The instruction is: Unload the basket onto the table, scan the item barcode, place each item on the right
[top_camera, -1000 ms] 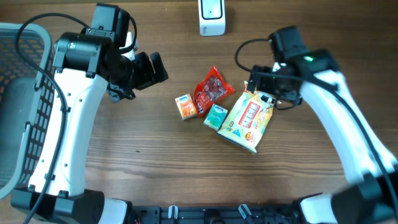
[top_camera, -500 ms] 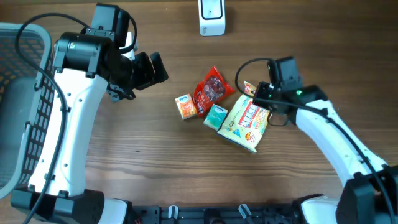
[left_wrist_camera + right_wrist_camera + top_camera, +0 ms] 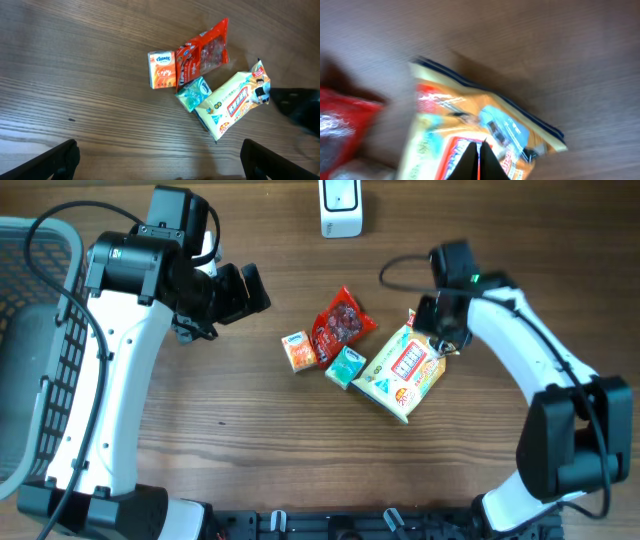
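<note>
The right pincer (image 3: 440,343) has its fingers pressed together, clamped on the far right corner of the pack (image 3: 398,372). In the right wrist view the two fingertips meet in a dark wedge (image 3: 479,150) right on the pack's (image 3: 470,112) printed face, near its blue-edged end. That view is blurred, so the print cannot be read.

The pack is yellow and green and lies slantwise on the worktop (image 3: 200,430), right of centre, with its far end under the pincer and its near end pointing left and toward the near edge. The left wrist view shows the same pack (image 3: 227,105) with the black pincer touching its far right corner.

Touching the pack's left edge is a teal packet (image 3: 347,367). Just beyond that, farther from the near edge, is a red bag (image 3: 340,323), and an orange box (image 3: 298,351) sits beside the bag's left side. The four form one tight cluster.

A white scanner (image 3: 341,207) stands at the far edge of the worktop, well apart from the cluster.

The left pincer (image 3: 245,292) hangs above the worktop left of the cluster, fingers wide apart and holding nothing. A grey mesh basket (image 3: 45,370) sits at the far left.
</note>
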Robot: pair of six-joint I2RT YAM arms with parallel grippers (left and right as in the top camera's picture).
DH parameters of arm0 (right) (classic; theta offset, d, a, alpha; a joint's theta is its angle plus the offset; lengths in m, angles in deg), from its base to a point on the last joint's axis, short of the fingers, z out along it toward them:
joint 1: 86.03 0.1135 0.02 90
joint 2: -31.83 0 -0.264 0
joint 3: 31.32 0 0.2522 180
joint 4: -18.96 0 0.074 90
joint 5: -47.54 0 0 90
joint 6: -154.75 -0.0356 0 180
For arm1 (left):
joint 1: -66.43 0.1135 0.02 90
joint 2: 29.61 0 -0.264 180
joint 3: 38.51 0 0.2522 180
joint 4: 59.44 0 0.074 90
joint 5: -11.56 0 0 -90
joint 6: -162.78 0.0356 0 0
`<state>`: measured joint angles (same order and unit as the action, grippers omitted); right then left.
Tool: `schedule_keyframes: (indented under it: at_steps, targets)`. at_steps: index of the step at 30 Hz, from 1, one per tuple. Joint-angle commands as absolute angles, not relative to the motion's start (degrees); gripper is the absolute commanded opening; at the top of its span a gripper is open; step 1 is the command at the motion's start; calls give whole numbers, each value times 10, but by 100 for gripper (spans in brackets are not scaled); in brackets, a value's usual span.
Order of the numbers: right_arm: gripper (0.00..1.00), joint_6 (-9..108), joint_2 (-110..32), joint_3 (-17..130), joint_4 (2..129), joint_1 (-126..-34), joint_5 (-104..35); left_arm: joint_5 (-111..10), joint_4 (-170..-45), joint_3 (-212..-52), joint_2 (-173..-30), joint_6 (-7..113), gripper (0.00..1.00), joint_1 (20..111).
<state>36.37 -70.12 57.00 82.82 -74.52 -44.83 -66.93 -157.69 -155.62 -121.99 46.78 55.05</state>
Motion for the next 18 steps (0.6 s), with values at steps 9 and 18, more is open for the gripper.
schedule_keyframes:
  at_steps: [9,18]
  targets:
    - [4,357,-666,465,853,-693,-258,-665,-1576,-1556,-1220,469,100,549]
    - [4,397,-665,447,811,-714,-275,-665,-1576,-1556,-1220,469,100,549]
